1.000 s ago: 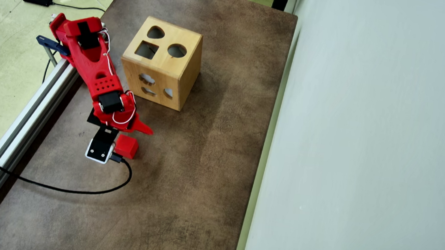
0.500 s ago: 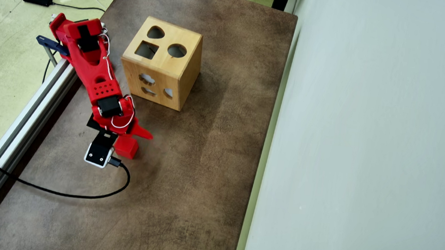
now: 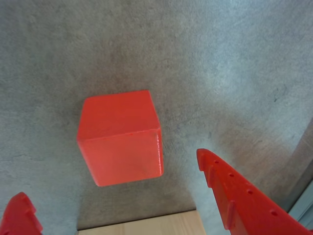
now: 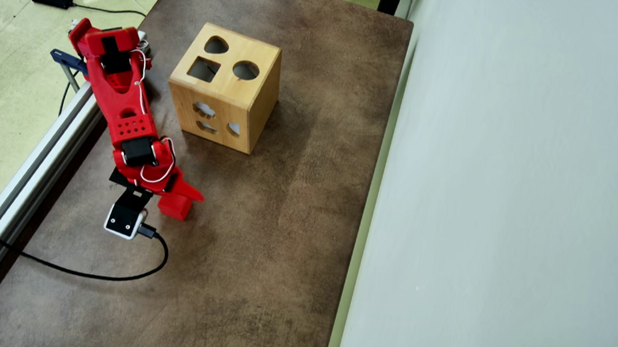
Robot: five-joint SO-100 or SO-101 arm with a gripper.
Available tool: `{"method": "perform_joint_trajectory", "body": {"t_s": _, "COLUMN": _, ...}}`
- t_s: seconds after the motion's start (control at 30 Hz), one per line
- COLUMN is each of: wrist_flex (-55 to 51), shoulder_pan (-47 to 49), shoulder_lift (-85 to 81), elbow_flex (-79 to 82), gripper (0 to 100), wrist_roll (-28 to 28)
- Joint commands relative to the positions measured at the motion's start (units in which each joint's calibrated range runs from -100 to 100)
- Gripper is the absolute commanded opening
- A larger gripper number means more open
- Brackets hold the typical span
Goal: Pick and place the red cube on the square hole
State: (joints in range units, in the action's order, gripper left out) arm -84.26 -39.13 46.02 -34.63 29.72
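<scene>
Red cube on the table, the hand now lower, fingers apart on either side, not touching.

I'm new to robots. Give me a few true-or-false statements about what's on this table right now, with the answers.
1. The red cube lies on the table, not in the wooden box. True.
2. The gripper has its jaws clamped on the cube. False: in the wrist view the jaws stand apart, clear of the cube.
3. The box's top has three holes, one being the square hole. True.
4. The cube sits on top of the box. False: it lies on the table, apart from the box.
5. The arm is blue. False: it is red.
</scene>
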Motion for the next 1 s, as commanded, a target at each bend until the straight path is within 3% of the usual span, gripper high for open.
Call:
{"method": "perform_joint_trajectory", "body": {"t_s": 0.0, "wrist_flex": 0.91, "shoulder_pan": -0.02, "shoulder_lift": -0.54, "elbow_flex": -2.49, "gripper": 49, "wrist_roll": 0.54}}
{"method": "perform_joint_trajectory", "body": {"t_s": 0.97, "wrist_flex": 5.09, "shoulder_pan": 0.79, "shoulder_lift": 1.75, "elbow_flex": -2.58, "gripper": 48, "wrist_roll": 0.44}}
